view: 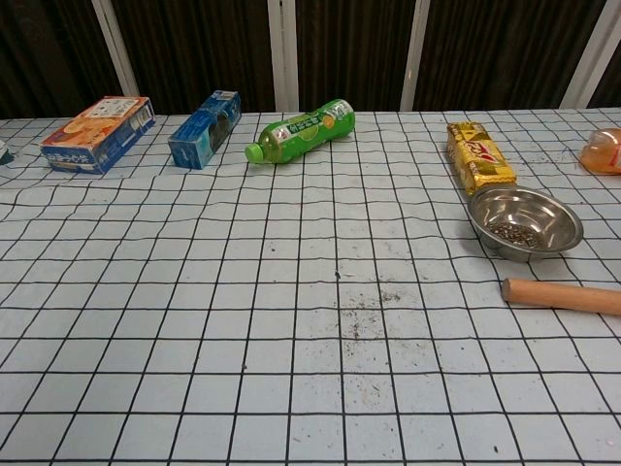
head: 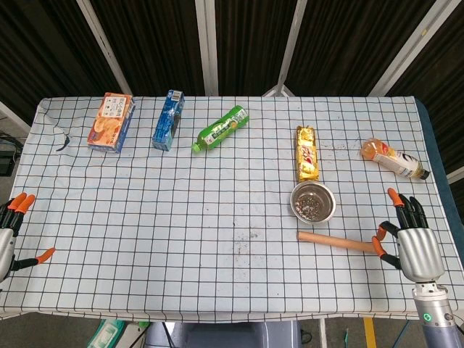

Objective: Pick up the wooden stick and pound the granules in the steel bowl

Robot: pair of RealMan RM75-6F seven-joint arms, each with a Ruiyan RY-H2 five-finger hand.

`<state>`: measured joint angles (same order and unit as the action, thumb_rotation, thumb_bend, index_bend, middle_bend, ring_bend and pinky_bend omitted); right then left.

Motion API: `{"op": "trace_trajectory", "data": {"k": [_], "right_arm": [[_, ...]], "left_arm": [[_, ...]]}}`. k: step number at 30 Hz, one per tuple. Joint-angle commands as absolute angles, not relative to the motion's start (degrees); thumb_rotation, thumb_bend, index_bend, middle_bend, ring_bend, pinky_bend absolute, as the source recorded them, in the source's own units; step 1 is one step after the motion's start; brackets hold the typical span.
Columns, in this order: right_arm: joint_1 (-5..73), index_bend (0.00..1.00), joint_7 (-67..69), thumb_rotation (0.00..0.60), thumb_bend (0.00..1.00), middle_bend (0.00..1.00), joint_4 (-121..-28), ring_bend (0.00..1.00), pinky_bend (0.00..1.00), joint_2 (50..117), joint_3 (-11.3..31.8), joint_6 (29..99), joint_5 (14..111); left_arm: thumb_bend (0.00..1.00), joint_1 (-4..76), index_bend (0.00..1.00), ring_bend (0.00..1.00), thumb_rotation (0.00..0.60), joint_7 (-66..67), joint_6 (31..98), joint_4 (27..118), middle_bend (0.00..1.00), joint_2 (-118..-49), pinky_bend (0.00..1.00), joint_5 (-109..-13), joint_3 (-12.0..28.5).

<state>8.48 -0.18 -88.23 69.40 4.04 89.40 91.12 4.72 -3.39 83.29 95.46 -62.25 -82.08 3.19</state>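
A wooden stick (head: pixel 338 242) (view: pixel 562 295) lies flat on the checked cloth, just in front of the steel bowl (head: pixel 313 201) (view: pixel 525 221), which holds dark granules. My right hand (head: pixel 410 239) hovers at the stick's right end with fingers spread and nothing in it; its orange fingertips (head: pixel 380 243) are close to the stick's end. My left hand (head: pixel 13 233) is at the far left table edge, fingers apart and holding nothing. The chest view shows neither hand.
Along the back lie an orange box (head: pixel 111 121), a blue carton (head: pixel 167 119), a green bottle (head: pixel 220 128), a yellow packet (head: pixel 307 153) behind the bowl, and an orange-drink bottle (head: pixel 394 158) at the right. Spilled granules (view: pixel 361 309) speckle the cloth mid-table.
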Motion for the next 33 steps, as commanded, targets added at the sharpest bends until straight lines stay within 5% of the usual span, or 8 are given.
{"op": "trace_trajectory", "data": {"k": [1,4,7,12,22,33], "right_arm": [[8.5,0.0,-0.1,0.6,0.44,0.0,-88.8,0.0,0.0,69.3,4.0,89.2,91.3],[8.5,0.01,-0.8,0.6,0.44,0.02,-89.3,0.0,0.0,69.4,3.7,89.4,92.2],[8.4,0.15,-1.6,0.6,0.44,0.16,-90.1,0.11,0.02,69.7,3.4,89.6,92.8],[8.9,0.32,-5.3,0.6,0.44,0.34,-91.6,0.3,0.24,70.5,2.0,87.3,93.8],[11.2,0.39,-15.1,0.6,0.44,0.4,-91.0,0.38,0.31,76.2,0.0,79.5,93.6],[12.2,0.38,-20.0,0.6,0.44,0.39,-88.6,0.31,0.3,81.7,-0.4,76.0,91.8]], "left_arm": [[0.04,4.7,0.0,0.0,0.6,-3.4,83.2,95.4,0.0,-62.3,0.0,-81.9,3.2],[0.04,4.7,0.0,0.0,0.6,-3.7,83.5,95.5,0.0,-62.3,0.0,-82.1,3.4],[0.04,4.7,0.0,0.0,0.6,-3.6,83.8,95.1,0.0,-62.4,0.0,-82.6,3.3],[0.04,4.6,0.0,0.0,0.6,-4.1,83.8,95.1,0.0,-62.5,0.0,-82.6,3.3],[0.04,5.0,0.0,0.0,0.6,-5.1,82.8,95.3,0.0,-62.1,0.0,-82.9,3.0],[0.04,4.9,0.0,0.0,0.6,-5.9,82.6,95.5,0.0,-61.8,0.0,-82.7,3.0]]}}
